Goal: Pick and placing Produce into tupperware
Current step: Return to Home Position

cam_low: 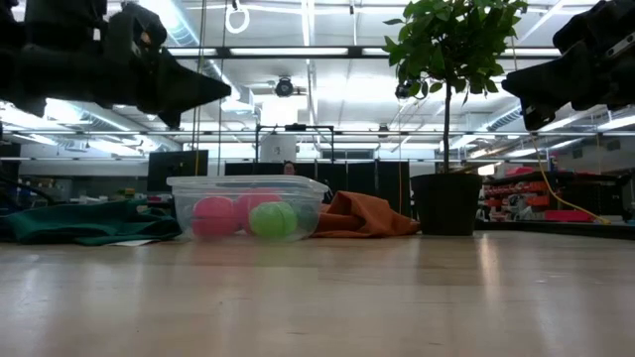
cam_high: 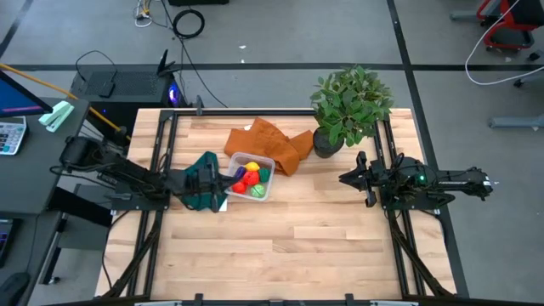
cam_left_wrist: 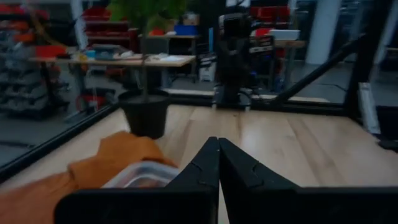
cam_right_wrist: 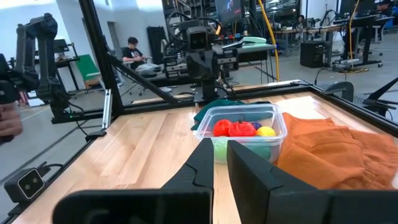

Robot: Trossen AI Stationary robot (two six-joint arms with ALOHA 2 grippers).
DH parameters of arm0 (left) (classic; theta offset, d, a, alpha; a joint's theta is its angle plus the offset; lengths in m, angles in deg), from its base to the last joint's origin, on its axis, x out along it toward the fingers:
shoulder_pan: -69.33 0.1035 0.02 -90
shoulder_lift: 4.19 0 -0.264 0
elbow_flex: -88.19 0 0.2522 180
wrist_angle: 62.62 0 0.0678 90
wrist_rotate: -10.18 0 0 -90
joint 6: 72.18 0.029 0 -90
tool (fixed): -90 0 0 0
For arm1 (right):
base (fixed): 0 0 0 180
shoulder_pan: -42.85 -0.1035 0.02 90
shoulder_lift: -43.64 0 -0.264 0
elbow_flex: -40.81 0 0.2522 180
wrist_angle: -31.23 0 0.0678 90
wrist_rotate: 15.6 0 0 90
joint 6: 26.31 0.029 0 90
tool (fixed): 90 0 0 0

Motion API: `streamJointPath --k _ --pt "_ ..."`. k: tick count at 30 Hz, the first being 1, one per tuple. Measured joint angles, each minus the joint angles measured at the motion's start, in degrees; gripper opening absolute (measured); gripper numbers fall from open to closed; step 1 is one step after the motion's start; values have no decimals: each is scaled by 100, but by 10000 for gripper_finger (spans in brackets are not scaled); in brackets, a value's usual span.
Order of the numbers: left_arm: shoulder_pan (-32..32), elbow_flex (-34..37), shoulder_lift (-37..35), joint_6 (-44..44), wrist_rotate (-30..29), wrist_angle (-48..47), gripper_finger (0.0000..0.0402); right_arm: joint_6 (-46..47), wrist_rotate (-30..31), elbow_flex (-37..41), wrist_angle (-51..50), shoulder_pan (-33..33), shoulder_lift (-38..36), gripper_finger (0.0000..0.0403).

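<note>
From above, the tupperware is seen on the worktop with red, yellow, green and purple produce inside; from the low view only two red pieces and a green one are made out. The left pincer, just beside the box, is shown pressed together in its wrist view, while the right pincer, well apart, is shown narrowly parted.

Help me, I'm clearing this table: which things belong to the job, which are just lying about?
Job: tupperware, the produce inside it, left gripper shut, raised beside it, right gripper open, farther off.
Lying about: orange cloth, dark green cloth, potted plant.
</note>
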Motion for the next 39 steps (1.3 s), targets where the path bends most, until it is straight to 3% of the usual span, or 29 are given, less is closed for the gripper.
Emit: streamJointPath --k 7,14,19,25,29,34,39 --pt "-3 -4 -729 784 89 -198 19 -2 0 0 1 -1 0 14" --pt "-3 -3 -2241 850 88 -1686 6 -2 0 0 1 0 0 14" --pt "-3 -3 -2978 834 93 -2325 20 -2 0 0 -1 0 0 14" --pt "112 -3 -3398 1068 373 -2555 7 -2 0 0 1 -2 0 14" --pt "367 -4 -3588 1062 421 -2843 9 -2 0 0 1 0 0 14" --pt "739 -4 -3863 1001 896 -3086 21 -2 0 0 0 0 0 14" --pt "1048 -4 -4167 830 1085 -3310 6 -2 0 0 1 0 0 14"
